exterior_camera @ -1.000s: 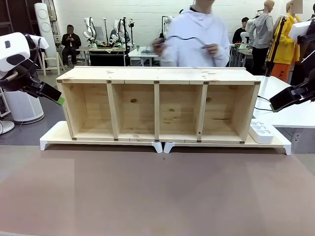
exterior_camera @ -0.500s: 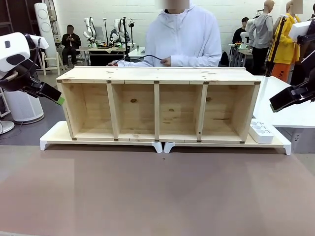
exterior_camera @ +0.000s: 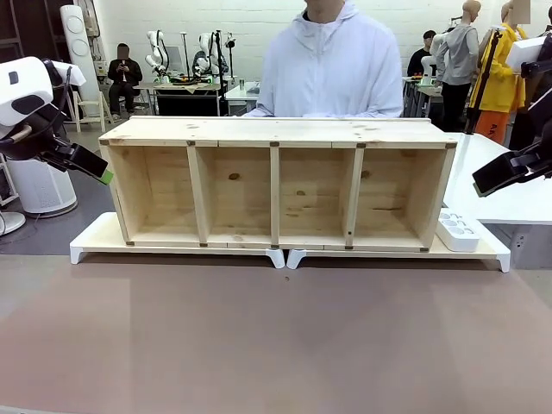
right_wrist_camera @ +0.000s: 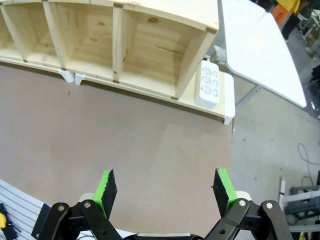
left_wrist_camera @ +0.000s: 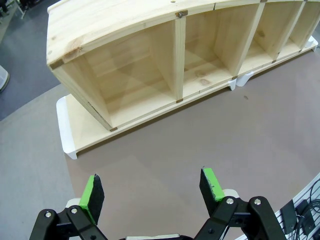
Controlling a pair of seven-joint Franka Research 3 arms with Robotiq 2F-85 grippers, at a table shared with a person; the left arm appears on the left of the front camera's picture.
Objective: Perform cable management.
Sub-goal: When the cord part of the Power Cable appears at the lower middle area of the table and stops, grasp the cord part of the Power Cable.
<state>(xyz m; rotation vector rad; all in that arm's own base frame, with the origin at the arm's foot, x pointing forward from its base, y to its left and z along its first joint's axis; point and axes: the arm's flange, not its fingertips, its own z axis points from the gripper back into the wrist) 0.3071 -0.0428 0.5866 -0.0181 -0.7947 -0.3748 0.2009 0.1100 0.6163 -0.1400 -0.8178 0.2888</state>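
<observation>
Front view — left pincer (exterior_camera: 102,175), right pincer (exterior_camera: 479,183) gape, flanking the shelf (exterior_camera: 276,131).

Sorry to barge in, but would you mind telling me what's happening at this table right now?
A person stands at the far side behind the four-bay wooden shelf, hands hidden by it. The left claw and right claw hang open and empty off either end of the shelf, above the brown table. A white power strip lies on the white stand beside the shelf's right end.
</observation>
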